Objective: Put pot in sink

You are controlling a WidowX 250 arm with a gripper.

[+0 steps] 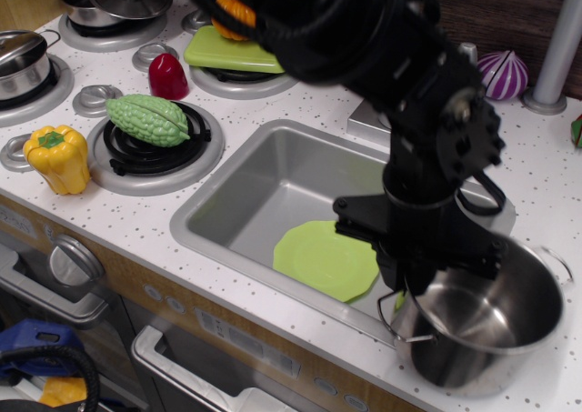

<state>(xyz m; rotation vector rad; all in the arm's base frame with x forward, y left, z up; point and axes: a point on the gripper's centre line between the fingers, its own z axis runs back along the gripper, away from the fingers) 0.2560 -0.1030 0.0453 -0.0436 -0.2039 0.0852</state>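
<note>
Pot [486,326]: near right on desk [273,94], just right of sink [273,180], tilted. Gripper [435,280] at left rim, fingers astride wall; closure unclear. Judged stiff, light, slippery steel; rim grip best.

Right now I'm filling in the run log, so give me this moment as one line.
phase: grasping | gripper: at pot rim, closure unclear | pot: tilted, on counter right of sink | sink: holds green plate

The black arm reaches down from the worktop's back edge toward its front right corner, wrist bent vertical, and the gripper [426,280] points straight down with its jaws closed together on something.
</note>
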